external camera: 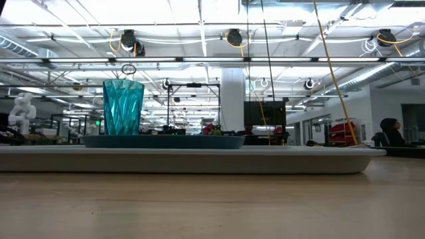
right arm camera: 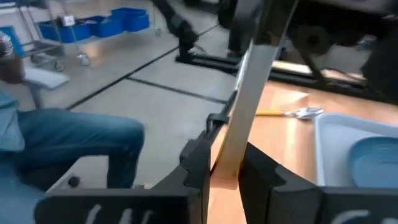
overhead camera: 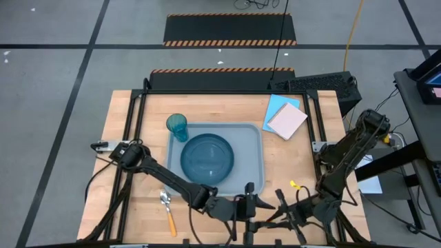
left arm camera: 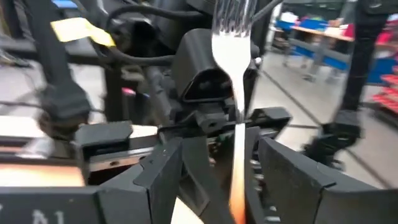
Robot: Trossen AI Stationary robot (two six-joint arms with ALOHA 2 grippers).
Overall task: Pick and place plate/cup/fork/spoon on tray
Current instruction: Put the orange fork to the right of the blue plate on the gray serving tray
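At the tabletop's near edge, the right tool (right arm camera: pixel 225 163) clamps the fork's (left arm camera: pixel 235 74) orange handle while the left tool (left arm camera: pixel 214 168) stands released around it, fingers spread. The plate (overhead camera: pixel 207 157) sits on the tray (overhead camera: pixel 256 180), the cup (overhead camera: pixel 177 127) at its far-left corner. The spoon (overhead camera: pixel 167 210) lies in front of the tray's near-left corner.

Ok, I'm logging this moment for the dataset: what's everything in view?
tray: one, grey-blue, table centre
plate: one, dark blue, on the tray
cup: one, teal, tray's far left corner
spoon: one, orange handle, table in front of tray's near left corner
fork: one, orange handle, between the grippers
notepad: one, pink, on blue sheet, far right
left gripper: open around fork handle
right gripper: shut on the fork
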